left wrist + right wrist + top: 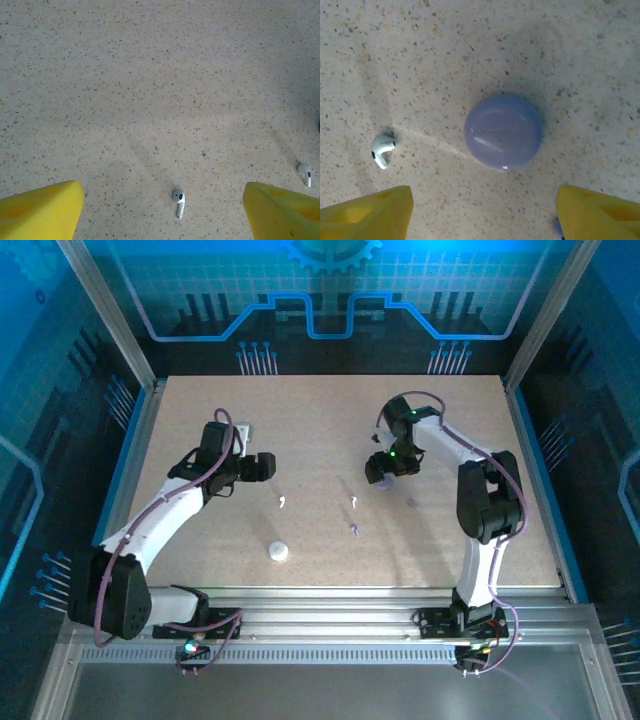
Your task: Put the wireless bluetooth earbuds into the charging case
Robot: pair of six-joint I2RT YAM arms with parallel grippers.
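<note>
A white earbud (178,200) lies on the table between my left gripper's (162,220) wide-apart yellow fingers (42,215), and a second white earbud (304,173) lies further right. From above, the left gripper (268,466) hovers left of the white earbuds (283,502) (354,502). A round pale purple charging case (503,131), lid shut, sits ahead of my open right gripper (484,220), which holds nothing. One white earbud (382,149) lies left of that case. Pale purple earbuds (352,530) (410,504) lie mid-table. The right gripper (380,472) hangs over the purple case.
A round white case (278,552) rests near the front, between the two arms. A small white bracket (243,430) sits on the left arm. A speckled beige table (320,410) is walled in by metal rails at the sides (130,440).
</note>
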